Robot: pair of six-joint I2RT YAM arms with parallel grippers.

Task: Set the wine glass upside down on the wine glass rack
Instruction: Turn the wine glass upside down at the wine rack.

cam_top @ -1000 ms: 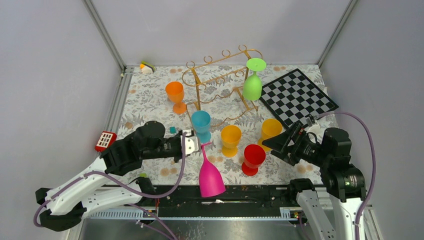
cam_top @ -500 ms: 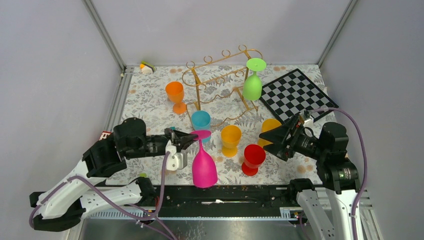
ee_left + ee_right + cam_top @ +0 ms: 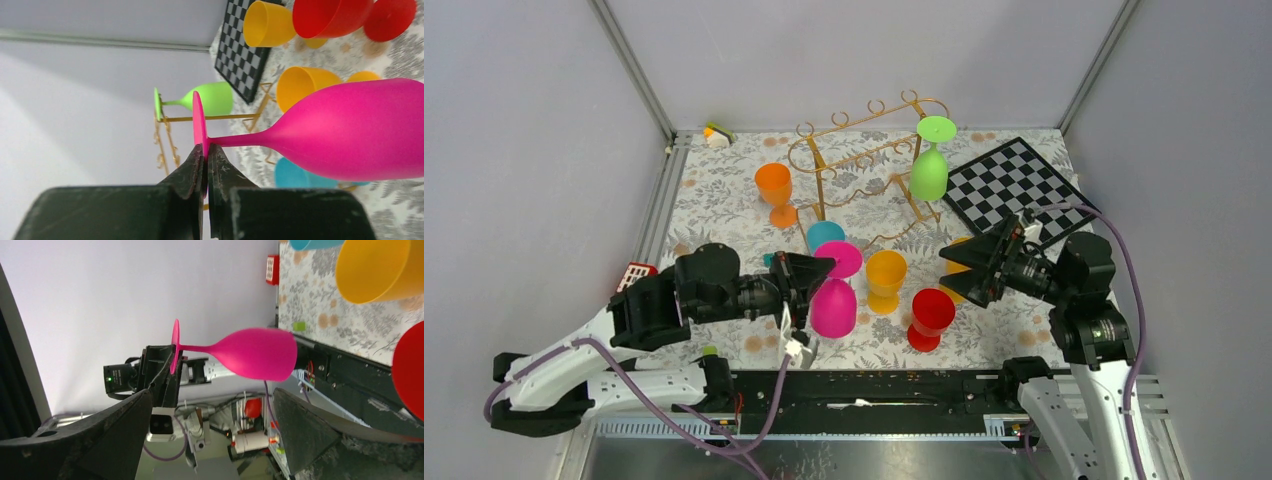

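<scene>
Nearest the arm bases, the left gripper [image 3: 205, 150] is pinched tight on the rim of the foot of a pink wine glass [image 3: 832, 305], holding it inverted – foot uppermost, bowl hanging down over the floral table mat [image 3: 714, 200] at its near side. To the right, the right gripper [image 3: 954, 270] has its jaws spread wide with nothing between them (its wrist camera looks across at the pink glass). Between the two grippers stand a red glass [image 3: 931, 315] and a yellow glass [image 3: 886, 275], both upright, with a blue glass [image 3: 824, 235] just behind the pink one. Farther back – well apart from the held glass – is the gold wine glass rack [image 3: 864, 165], a green glass [image 3: 929, 170] hanging upside down from its right end, an orange glass [image 3: 774, 190] to its left and a checkerboard [image 3: 1019, 190] to its right.
</scene>
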